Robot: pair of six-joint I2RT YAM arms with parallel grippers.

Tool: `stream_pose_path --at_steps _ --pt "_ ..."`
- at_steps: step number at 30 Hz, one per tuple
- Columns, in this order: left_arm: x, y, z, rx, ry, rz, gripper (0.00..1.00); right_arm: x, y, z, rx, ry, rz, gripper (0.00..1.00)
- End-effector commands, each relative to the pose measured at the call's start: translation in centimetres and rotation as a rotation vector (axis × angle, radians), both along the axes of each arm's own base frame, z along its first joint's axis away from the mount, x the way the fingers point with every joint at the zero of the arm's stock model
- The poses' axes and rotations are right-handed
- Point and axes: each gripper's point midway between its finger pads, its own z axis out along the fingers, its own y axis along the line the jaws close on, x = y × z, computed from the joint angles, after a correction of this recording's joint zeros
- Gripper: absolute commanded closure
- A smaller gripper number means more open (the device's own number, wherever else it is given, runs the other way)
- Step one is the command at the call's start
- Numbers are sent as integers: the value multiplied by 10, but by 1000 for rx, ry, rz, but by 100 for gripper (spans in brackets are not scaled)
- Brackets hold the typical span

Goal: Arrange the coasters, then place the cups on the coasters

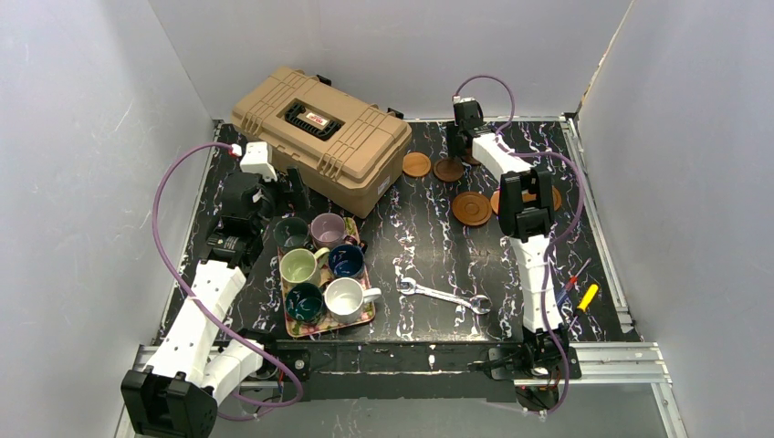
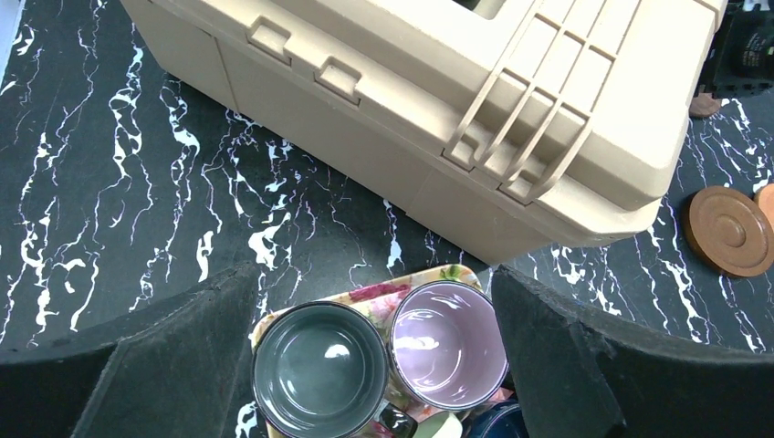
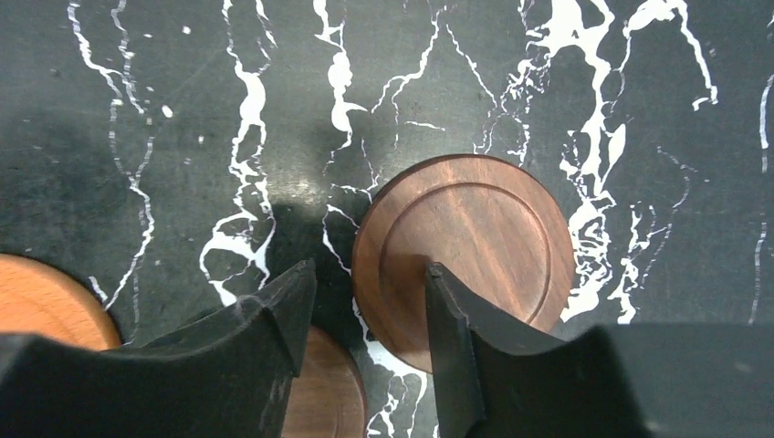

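Note:
Several round wooden coasters lie at the back right: an orange-brown one (image 1: 416,164), a dark one (image 1: 448,170) and a larger rimmed one (image 1: 472,208). My right gripper (image 1: 454,151) hangs over the dark coaster (image 3: 465,246). It (image 3: 370,269) is open; one finger rests over the disc, the other stands clear of its left edge. Another brown coaster (image 3: 319,392) lies below. Cups stand on a floral tray (image 1: 365,319): dark green (image 1: 291,234), mauve (image 1: 327,228), yellow-green (image 1: 299,265), navy (image 1: 346,260), teal (image 1: 304,301), white (image 1: 345,297). My left gripper (image 2: 374,274) is open above the dark green cup (image 2: 319,379) and mauve cup (image 2: 447,342).
A tan toolbox (image 1: 319,137) sits at the back left, close behind the tray. A wrench (image 1: 444,295) lies near the front middle. Small hand tools (image 1: 584,292) lie at the right edge. Walls enclose the table on three sides.

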Motion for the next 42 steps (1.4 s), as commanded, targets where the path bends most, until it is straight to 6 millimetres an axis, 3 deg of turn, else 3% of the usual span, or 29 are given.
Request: stream_pose_path --at_steps 1,5,7,13,25,42 --pt "1 -5 17 -10 -34 -21 2 5 -7 -6 20 19 -7 46" --pt "1 -6 17 -11 -34 -24 2 -3 -20 -14 16 47 -33 55" --pt "0 -7 18 -13 -36 -27 2 -10 -26 -18 14 62 -44 64" --pt "0 -9 18 -17 -38 -35 2 -34 -44 -16 -4 83 -73 70" --pt "-1 -11 19 -22 -43 -39 2 -84 -49 -21 46 145 -80 73" --pt "-2 -13 20 -25 -43 -45 2 -129 -48 -19 93 212 -80 75"
